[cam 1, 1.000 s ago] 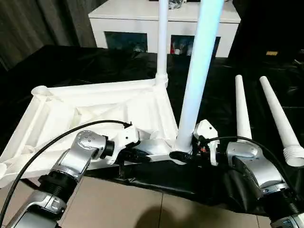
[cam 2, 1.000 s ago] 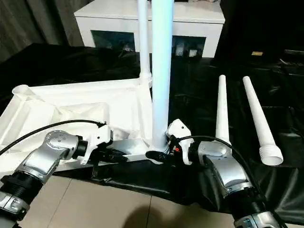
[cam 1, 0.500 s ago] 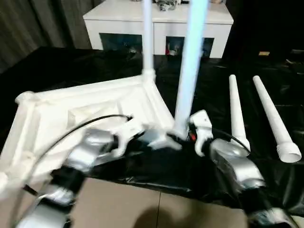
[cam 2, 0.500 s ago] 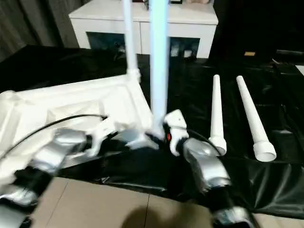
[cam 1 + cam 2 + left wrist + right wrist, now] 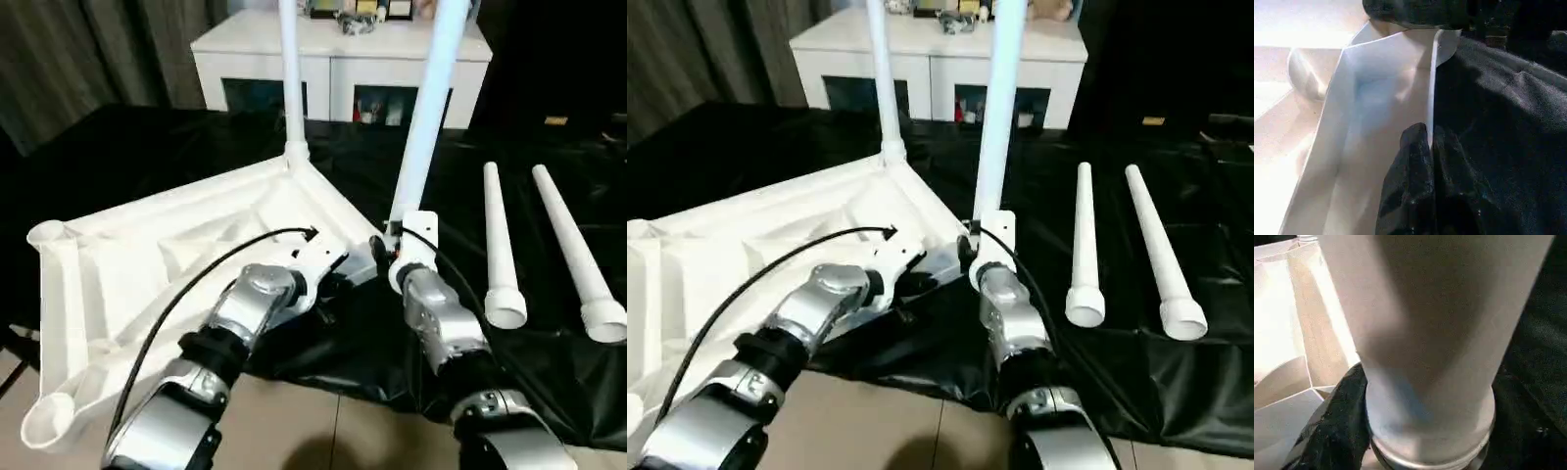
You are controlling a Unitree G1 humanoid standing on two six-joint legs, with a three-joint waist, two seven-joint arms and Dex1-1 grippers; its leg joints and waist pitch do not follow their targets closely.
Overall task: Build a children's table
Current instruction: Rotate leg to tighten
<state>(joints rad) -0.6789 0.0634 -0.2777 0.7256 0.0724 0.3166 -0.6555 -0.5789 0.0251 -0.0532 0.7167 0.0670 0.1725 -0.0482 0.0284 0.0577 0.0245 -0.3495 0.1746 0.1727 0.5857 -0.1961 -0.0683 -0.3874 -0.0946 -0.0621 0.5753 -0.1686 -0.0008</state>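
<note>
My left gripper (image 5: 1430,142) is pinched tight on the thin side wall of the tabletop (image 5: 176,245), one black finger on each face of the wall, low in the centre of the left wrist view. My right gripper (image 5: 384,257) sits at the foot of the near leg (image 5: 426,108); the right wrist view has a black finger (image 5: 1337,426) on each side of the tube's collar. The jaws stand fairly wide around the tube's base.

What worries me: that leg leans to the upper right instead of rising plumb like the far leg (image 5: 289,78) in the corner socket behind it. If its thread has gone in crooked, more turning would likely jam or strip the plastic. The wall I am pinching is thin and smooth, so my left grip could slide off and let the tabletop swing on the glossy black sheet (image 5: 147,147). Its lower-left corner also overhangs the sheet's edge above the tan floor (image 5: 323,431).

The tabletop lies upside down across the left and centre of the head view, white moulded plastic with ribs and round sockets at the corners. The legs are smooth white tapered tubes. Two spare legs (image 5: 500,245) lie side by side at the right, wide open ends towards me. A white cabinet (image 5: 343,59) with dark doors stands at upper centre.
</note>
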